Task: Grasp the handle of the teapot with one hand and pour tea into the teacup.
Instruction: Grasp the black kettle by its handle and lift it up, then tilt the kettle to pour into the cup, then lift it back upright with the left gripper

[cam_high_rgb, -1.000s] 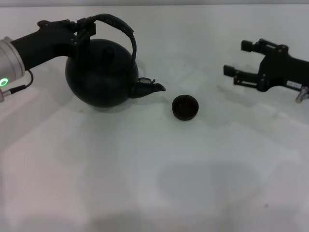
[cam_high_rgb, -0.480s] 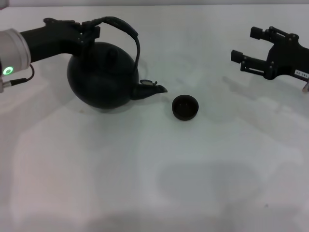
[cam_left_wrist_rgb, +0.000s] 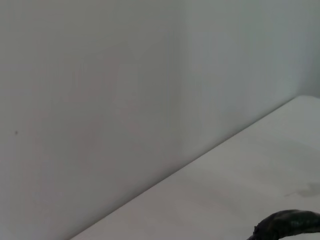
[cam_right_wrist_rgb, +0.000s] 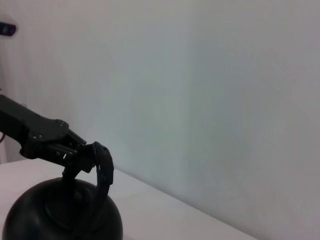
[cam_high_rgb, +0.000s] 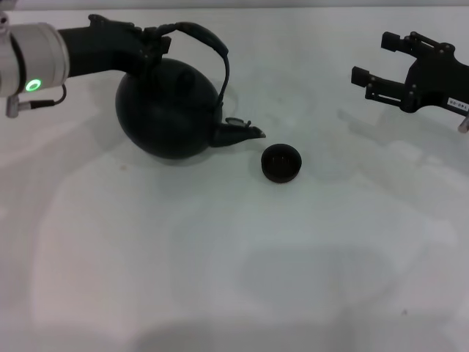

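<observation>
Matte black and round, the teapot (cam_high_rgb: 170, 110) sits on my left side of the white table (cam_high_rgb: 234, 264), its short spout (cam_high_rgb: 240, 132) pointing toward the right. I see the left gripper (cam_high_rgb: 157, 38) reaching in from the left edge of the head view, its fingers closed on the handle (cam_high_rgb: 209, 48) at the thick wrapped top section of the arch. The pot's body leans a little, spout end lower, though I cannot tell from the head view whether its base touches the table. My right wrist view confirms the grip: the left gripper (cam_right_wrist_rgb: 75, 152) pinches the top of the handle (cam_right_wrist_rgb: 102, 167) above the dark dome of the teapot (cam_right_wrist_rgb: 60, 215). My left wrist view gives me only a dark curved sliver of the handle (cam_left_wrist_rgb: 285, 224) at the frame's lower corner, against the white table top.

I find the teacup (cam_high_rgb: 281, 162) standing upright on the table just beside the spout tip, slightly nearer me and to the right of it, not touching it.

Over on the far right, the right gripper (cam_high_rgb: 375, 60) hangs above the table, well apart from the teacup and teapot, with its fingers spread and holding nothing.
</observation>
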`<act>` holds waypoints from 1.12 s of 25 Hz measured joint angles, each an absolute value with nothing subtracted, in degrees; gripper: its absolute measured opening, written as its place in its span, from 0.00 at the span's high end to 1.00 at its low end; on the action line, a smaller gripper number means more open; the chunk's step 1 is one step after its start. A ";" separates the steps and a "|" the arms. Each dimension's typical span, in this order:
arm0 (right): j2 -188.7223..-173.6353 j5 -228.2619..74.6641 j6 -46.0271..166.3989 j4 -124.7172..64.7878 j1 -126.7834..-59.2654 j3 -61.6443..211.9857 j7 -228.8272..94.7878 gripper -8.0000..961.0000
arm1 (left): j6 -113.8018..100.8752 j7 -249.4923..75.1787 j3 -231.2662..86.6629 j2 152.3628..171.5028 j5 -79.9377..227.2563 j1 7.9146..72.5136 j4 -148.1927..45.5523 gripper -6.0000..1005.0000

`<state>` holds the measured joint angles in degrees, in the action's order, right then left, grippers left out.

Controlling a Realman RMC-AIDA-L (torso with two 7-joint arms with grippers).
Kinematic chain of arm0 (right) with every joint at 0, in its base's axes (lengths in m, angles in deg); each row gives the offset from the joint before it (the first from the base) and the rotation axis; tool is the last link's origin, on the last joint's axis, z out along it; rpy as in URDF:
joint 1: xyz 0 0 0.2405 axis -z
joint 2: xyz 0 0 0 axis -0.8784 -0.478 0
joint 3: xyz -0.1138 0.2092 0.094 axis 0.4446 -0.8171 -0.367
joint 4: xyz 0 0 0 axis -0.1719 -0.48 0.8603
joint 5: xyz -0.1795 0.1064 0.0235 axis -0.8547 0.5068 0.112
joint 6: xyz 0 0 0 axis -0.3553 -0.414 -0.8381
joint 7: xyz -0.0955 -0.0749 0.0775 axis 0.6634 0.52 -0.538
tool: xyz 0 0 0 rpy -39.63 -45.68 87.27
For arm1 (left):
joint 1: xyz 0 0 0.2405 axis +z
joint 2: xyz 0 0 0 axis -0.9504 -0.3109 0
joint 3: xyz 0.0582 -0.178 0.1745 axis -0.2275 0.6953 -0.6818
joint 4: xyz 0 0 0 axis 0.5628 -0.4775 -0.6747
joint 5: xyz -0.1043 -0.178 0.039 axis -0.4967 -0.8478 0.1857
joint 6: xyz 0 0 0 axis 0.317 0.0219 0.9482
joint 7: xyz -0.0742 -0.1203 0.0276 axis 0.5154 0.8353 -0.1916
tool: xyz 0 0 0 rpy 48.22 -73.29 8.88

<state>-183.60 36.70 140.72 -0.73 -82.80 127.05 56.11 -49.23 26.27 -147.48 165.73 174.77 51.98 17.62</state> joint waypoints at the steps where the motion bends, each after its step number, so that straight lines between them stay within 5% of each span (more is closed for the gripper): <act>1: -183.61 36.70 140.69 -0.73 -82.80 127.05 56.11 0.11 | -49.37 27.11 -147.68 165.74 175.79 51.58 17.93 0.82; 28: -183.34 36.70 140.56 -0.76 -82.28 127.06 56.11 0.11 | -53.70 43.85 -154.43 165.83 194.60 44.94 25.42 0.83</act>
